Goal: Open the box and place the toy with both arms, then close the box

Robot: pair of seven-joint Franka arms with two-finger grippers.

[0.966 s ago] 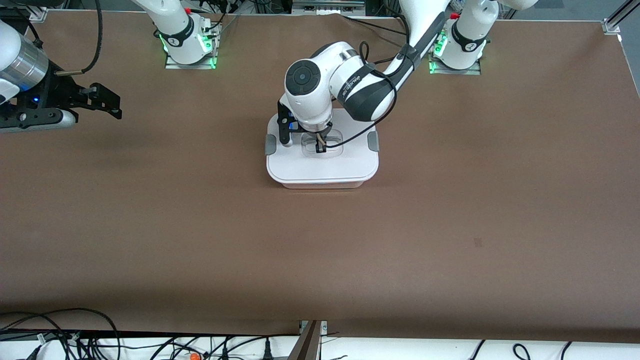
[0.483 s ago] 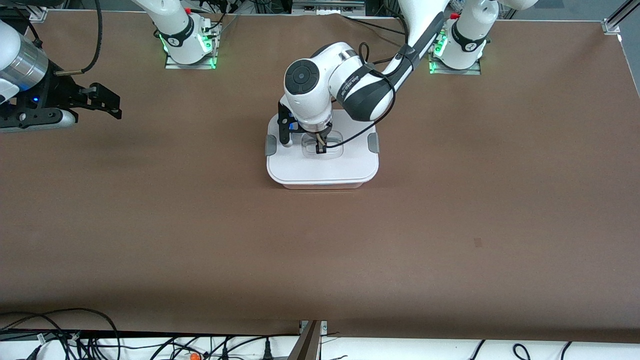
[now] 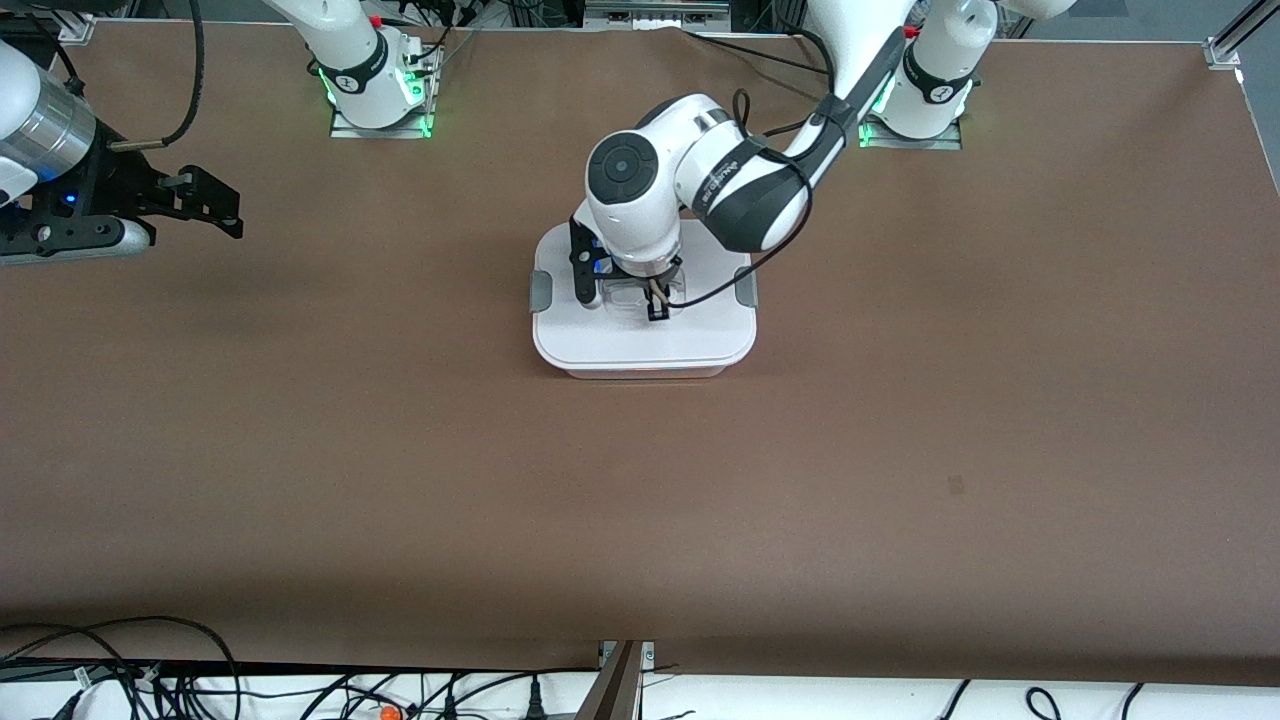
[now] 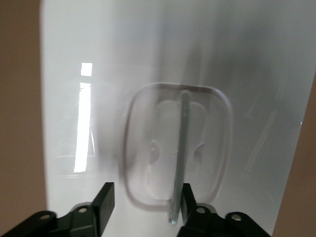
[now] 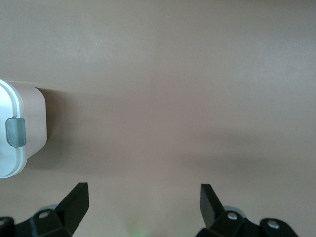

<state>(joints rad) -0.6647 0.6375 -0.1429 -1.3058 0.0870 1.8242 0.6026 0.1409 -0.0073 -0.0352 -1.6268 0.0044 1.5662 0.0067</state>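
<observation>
The box (image 3: pixel 644 330) stands at the table's middle with its white lid on and a grey clip (image 3: pixel 540 290) at each end. My left gripper (image 3: pixel 655 302) is just over the lid's clear recessed handle (image 4: pixel 181 143). In the left wrist view it (image 4: pixel 146 193) is open, and the handle's thin bar lies close against the inside of one finger (image 4: pixel 187 197). My right gripper (image 3: pixel 215 207) waits open and empty over the right arm's end of the table; it is also in its wrist view (image 5: pixel 143 191). The toy is out of view.
The right wrist view shows a corner of the box (image 5: pixel 30 123) with one grey clip (image 5: pixel 15 132) and bare brown table (image 5: pixel 187 98). Cables lie along the table's near edge (image 3: pixel 120 660).
My left arm's wrist and gripper have shifted a little toward the front camera and the left arm's end, over the lid. The box and the right arm have not moved.
</observation>
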